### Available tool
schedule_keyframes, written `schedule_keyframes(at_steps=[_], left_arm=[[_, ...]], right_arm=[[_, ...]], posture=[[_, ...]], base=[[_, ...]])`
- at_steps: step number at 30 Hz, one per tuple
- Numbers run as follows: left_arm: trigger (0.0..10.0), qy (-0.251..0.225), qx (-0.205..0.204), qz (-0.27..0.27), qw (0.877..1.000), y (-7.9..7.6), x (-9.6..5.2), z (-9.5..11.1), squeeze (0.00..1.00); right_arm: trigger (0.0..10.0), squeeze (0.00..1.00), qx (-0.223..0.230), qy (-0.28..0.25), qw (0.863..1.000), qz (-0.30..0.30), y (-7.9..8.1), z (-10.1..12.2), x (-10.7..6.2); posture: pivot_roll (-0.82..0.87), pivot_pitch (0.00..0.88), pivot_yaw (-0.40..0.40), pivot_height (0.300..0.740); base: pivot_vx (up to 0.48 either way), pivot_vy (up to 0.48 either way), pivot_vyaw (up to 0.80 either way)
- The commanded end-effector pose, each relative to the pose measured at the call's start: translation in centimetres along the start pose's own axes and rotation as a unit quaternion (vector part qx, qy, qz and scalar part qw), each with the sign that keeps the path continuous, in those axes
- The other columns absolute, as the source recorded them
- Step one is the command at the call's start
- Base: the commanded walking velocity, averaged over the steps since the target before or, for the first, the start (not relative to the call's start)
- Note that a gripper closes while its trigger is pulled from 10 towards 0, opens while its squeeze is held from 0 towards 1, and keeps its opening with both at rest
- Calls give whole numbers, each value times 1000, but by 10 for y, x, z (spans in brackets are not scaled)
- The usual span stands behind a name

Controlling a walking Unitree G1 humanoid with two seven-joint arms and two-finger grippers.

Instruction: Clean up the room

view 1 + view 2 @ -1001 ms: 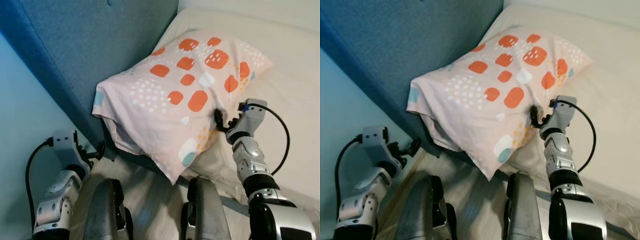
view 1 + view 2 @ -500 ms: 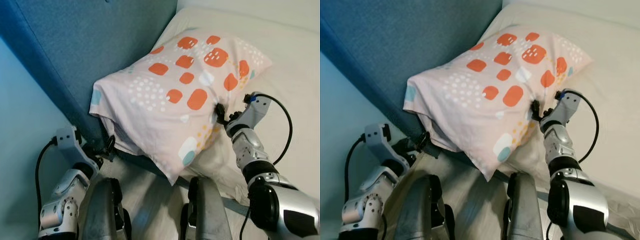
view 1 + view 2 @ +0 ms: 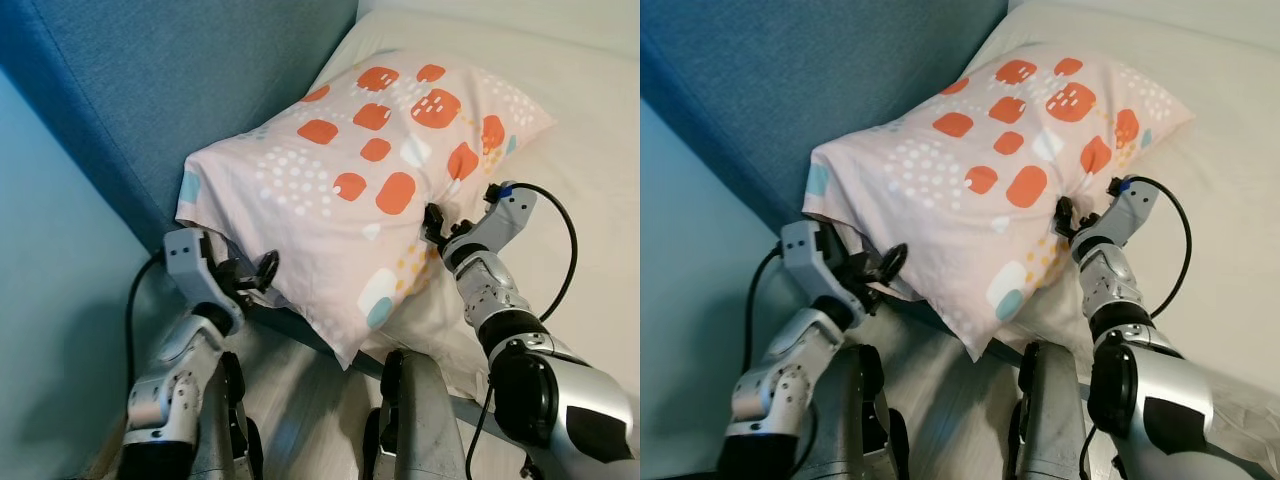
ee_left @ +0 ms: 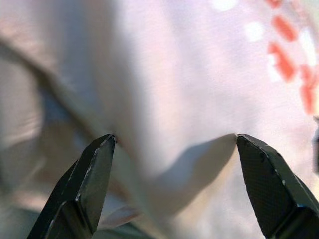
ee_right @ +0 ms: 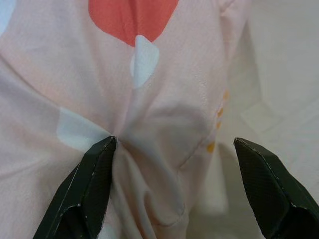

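Since a second ago my left hand (image 3: 262, 272) has climbed from low at the lower left of the frame up to the pillow's near corner, while my right hand (image 3: 433, 222) has stayed pressed at the pillow's right edge, just right of centre. That puts a hand on each side of the pillow (image 3: 370, 180), which I judge is the setup for lifting or squaring it against the blue headboard (image 3: 180, 80) as part of tidying the room. The pillow itself lies across the top of the bed (image 3: 590, 170), filling the middle of the head view, its left end leaning on the headboard and its lower corner hanging over the bed's edge. The head views show both arms and how the pillow sits; they do not make plain how my fingers stand. The wrist views do: the left one shows my left fingers (image 4: 82, 184) spread wide with the pillow's pale fabric bulging between them, not pinched. The right one shows my right fingers (image 5: 89, 186) likewise parted, one tip touching a pucker in the cloth beneath an orange patch. So both hands are released, neither gripping the pillow yet.
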State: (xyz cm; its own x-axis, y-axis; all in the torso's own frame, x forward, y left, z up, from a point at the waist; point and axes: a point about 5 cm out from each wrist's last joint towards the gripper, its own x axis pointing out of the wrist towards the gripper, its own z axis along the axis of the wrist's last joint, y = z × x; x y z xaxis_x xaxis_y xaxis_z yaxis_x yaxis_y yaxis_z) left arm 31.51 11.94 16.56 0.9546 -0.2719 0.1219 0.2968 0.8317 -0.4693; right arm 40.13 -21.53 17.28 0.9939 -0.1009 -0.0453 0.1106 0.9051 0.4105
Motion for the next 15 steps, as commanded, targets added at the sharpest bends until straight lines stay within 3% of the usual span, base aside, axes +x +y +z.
schedule_keyframes(at_steps=[1,3,5,6,8,11,12,13,14,15], left_arm=[[10000,19,-9,-1,1000,-2,-3,-9,0],[10000,27,-5,-12,1000,-6,-2,-12,0],[10000,63,32,-45,996,-18,-4,-25,0],[10000,63,32,-45,996,-18,-4,-25,0],[10000,102,77,-49,991,-22,-7,-42,0],[10000,108,81,-45,990,-23,-9,-46,0],[10000,114,88,-38,989,-24,-9,-50,0],[10000,114,88,-35,989,-25,-9,-51,0],[10000,114,88,-35,989,-25,-9,-51,0],[10000,114,95,-27,989,-25,-9,-52,0]], right_arm=[[10000,0,-5,37,999,5,2,-17,-2],[10000,0,-8,40,999,13,4,-17,-2],[10000,0,-26,52,998,36,11,-22,-2],[10000,0,-26,52,998,36,11,-22,-2],[10000,0,-38,61,996,45,15,-26,-3],[10000,0,-39,63,996,42,14,-27,-3],[4863,0,-37,63,997,40,14,-27,-3],[3216,0,-35,63,997,35,13,-27,-3],[3216,0,-35,63,997,35,13,-27,-3],[1412,0,-31,61,997,29,12,-26,-3]], posture=[[202,390,-6,541],[202,390,-6,541],[208,388,-2,541],[208,388,-2,541],[217,392,1,541],[219,392,4,541],[221,392,6,541],[224,392,6,541],[224,392,6,541],[225,391,7,541]], base=[[0,0,0],[0,0,0],[0,0,0],[0,0,0],[0,0,0],[0,0,0],[0,0,0],[0,0,0],[0,0,0],[0,0,0]])
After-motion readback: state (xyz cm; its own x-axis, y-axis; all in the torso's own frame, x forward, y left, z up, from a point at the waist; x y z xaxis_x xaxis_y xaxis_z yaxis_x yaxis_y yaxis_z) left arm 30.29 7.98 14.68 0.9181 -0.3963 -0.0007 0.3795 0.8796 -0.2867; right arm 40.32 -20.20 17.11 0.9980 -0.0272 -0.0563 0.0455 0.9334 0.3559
